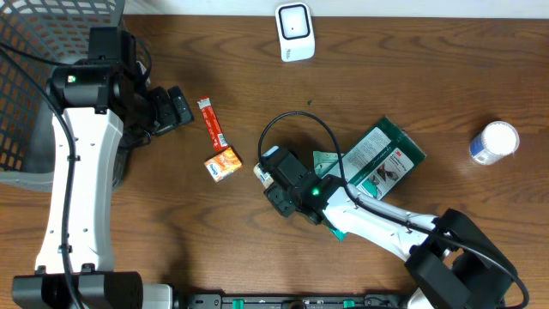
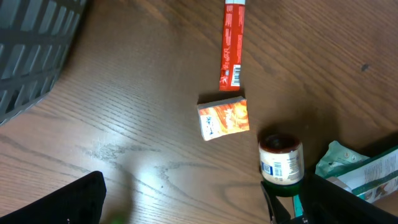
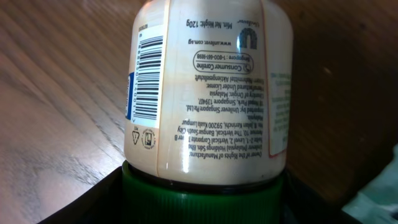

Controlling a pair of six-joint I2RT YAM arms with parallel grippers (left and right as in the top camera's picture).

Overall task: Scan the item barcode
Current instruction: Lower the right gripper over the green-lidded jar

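A cream jar (image 3: 208, 87) with a green lid (image 3: 205, 196) lies on the wooden table; its barcode (image 3: 148, 78) faces the right wrist camera. My right gripper (image 3: 205, 202) is shut on the lid, one black finger pressed against each side. From overhead the jar (image 1: 266, 167) pokes out of the right gripper (image 1: 281, 178) near the table's middle. The white scanner (image 1: 294, 32) stands at the far edge. My left gripper (image 1: 176, 107) hovers open and empty at the left. Its wrist view shows the jar (image 2: 281, 160) lower right.
An orange box (image 1: 223, 163) and a red stick packet (image 1: 212, 123) lie left of the jar. A green carton (image 1: 382, 159) and a teal packet (image 1: 326, 161) lie to its right. A white bottle (image 1: 495, 142) stands far right. A grey basket (image 1: 51, 51) fills the back left.
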